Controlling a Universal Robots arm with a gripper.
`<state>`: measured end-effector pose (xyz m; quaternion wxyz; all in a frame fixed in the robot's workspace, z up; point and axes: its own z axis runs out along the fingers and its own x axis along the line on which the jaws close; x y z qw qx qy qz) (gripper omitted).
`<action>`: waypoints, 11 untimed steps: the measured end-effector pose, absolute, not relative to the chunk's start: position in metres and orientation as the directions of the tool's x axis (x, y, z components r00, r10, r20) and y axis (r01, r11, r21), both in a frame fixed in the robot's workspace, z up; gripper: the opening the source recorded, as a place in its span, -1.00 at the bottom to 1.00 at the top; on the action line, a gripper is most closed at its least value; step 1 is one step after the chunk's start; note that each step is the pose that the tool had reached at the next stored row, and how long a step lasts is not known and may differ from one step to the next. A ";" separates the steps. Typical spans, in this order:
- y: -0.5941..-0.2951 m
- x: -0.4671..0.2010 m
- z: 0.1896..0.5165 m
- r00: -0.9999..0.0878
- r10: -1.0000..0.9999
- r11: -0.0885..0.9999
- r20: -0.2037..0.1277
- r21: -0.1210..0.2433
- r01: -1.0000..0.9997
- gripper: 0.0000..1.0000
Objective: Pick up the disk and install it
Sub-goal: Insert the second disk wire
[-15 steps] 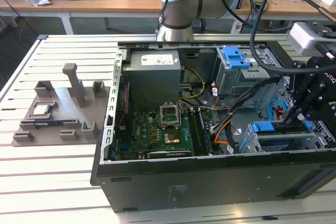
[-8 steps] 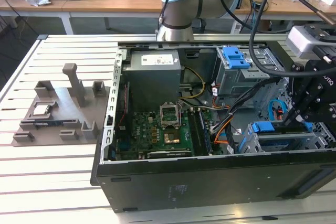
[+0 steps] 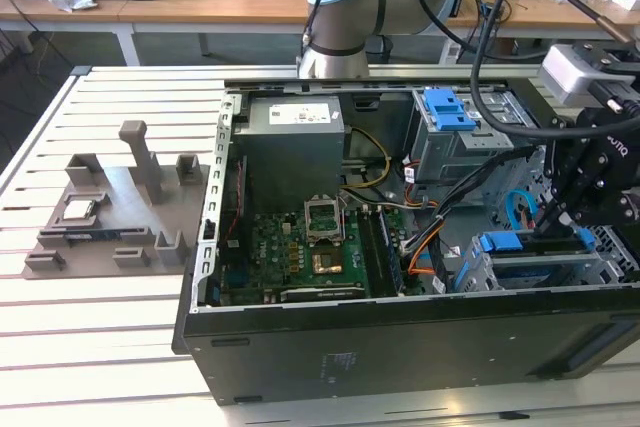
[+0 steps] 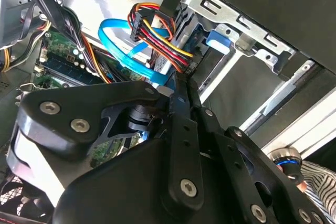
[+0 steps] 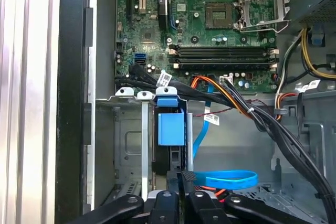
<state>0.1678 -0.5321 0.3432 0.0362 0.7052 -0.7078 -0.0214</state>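
disk [image 5: 170, 129] in drive cage, blue carrier end showing | pincer [image 5: 181, 174] fingers together, at its edge | likely rigid, shock-sensitive; hold carrier frame

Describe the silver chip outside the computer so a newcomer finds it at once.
From the open computer case, look to the exterior view's left, to the grey fixture plate on the table. The chip lies in a square holder there: the one shiny flat piece among dull grey blocks.
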 end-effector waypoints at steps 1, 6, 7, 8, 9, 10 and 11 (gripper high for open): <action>-0.532 0.168 0.343 -0.003 -1.000 0.004 0.021 0.081 -0.997 -0.68; -0.532 0.168 0.352 -0.003 -1.000 0.005 0.021 0.081 -0.997 -0.53; -0.532 0.168 0.358 -0.003 -1.000 0.005 0.021 0.081 -0.997 -0.53; -0.531 0.168 0.362 -0.003 -1.000 0.005 0.021 0.081 -0.997 -0.53; -0.530 0.168 0.368 -0.003 -1.000 0.005 0.021 0.080 -0.997 -0.56; -0.529 0.168 0.372 -0.003 -1.000 0.005 0.021 0.080 -0.997 -0.69; -0.528 0.168 0.375 -0.003 -1.000 0.004 0.021 0.080 -0.997 -0.69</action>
